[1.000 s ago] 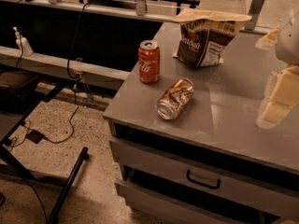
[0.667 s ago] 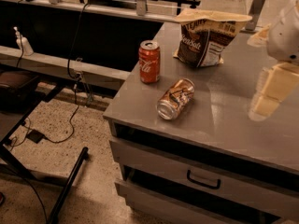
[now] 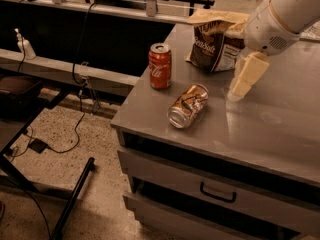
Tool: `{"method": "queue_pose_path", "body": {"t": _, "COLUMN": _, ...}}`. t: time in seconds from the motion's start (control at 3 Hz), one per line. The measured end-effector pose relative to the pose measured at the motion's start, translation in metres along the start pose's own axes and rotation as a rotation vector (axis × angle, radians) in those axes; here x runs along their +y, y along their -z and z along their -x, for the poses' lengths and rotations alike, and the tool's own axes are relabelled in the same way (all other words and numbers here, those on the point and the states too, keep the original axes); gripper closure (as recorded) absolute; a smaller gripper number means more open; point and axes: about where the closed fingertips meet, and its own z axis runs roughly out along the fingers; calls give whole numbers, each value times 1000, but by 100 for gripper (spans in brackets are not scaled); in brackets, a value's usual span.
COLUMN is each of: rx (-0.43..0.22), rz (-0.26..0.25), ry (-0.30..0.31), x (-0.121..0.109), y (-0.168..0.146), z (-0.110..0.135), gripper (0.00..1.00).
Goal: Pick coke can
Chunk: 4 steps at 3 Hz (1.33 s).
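Note:
The coke can (image 3: 160,65) is red with white script and a silver top. It stands upright near the left edge of the grey counter (image 3: 265,129). My gripper (image 3: 240,86) hangs cream-coloured from the white arm (image 3: 282,16) over the counter. It is to the right of the coke can and well apart from it, holding nothing that I can see. An orange-brown and silver can (image 3: 188,105) lies on its side between the coke can and the gripper, nearer the front edge.
A brown chip bag (image 3: 215,44) stands behind the cans, just left of the arm. Drawers with a dark handle (image 3: 218,194) sit under the counter. Left of the counter the floor drops away, with cables, a black stand leg (image 3: 72,199) and a low shelf.
The arm and gripper have moved left across the counter, closer to the two cans. Both cans and the bag have stayed put.

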Motion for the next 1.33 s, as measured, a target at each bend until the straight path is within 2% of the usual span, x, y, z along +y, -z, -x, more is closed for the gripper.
{"method": "queue_pose_path", "body": {"t": 0.67, "rx": -132, "rz": 60, "ry": 79, "x": -34, "y": -56, "z": 44, "gripper": 0}}
{"method": "queue_pose_path", "body": {"t": 1.0, "rx": -172, "rz": 81, "ry": 102, "x": -41, "y": -72, "z": 57, "gripper": 0}}
{"method": "queue_pose_path", "body": {"t": 1.33, "rx": -231, "rz": 108, "ry": 144, "x": -38, "y": -81, "z": 80, "gripper": 0}}
